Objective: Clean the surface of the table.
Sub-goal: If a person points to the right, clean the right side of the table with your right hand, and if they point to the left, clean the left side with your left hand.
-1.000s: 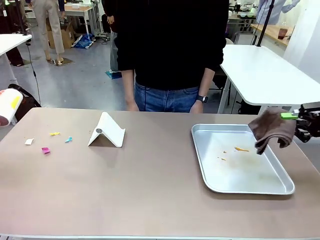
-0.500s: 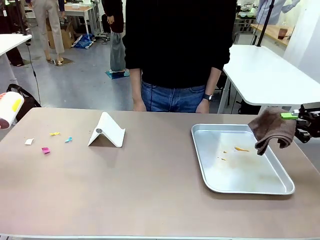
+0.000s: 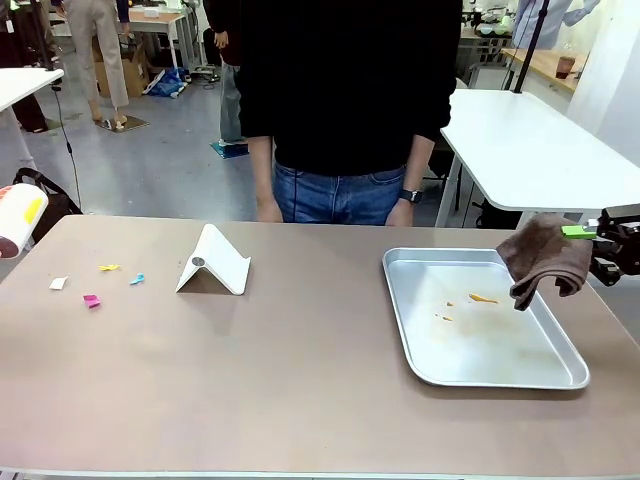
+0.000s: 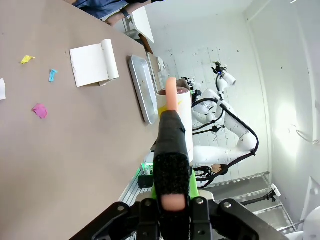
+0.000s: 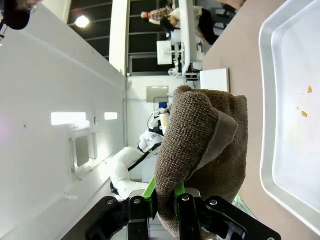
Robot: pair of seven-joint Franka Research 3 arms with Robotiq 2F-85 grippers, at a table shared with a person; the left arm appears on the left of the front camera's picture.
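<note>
A matte taupe-brown rectangular table (image 3: 300, 390) carries a shallow silver metal tray (image 3: 500, 345) at right, a white folded stand (image 3: 213, 264) left of centre, small coloured paper scraps (image 3: 92, 300) far left

a robotics lab: white robot arm (image 4: 239, 131), worktables (image 3: 520, 140).

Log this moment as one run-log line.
left gripper: shut on roller | right gripper: shut on brown cloth | paper scraps: on table | tray: crumbs inside

Right of the tray (image 3: 500, 345), the frame edge cuts the right gripper (image 3: 587, 235); one green fingertip shows in front of the brown cloth (image 3: 543, 258). Orange specks (image 3: 483, 298) in the tray: too small to identify.
</note>
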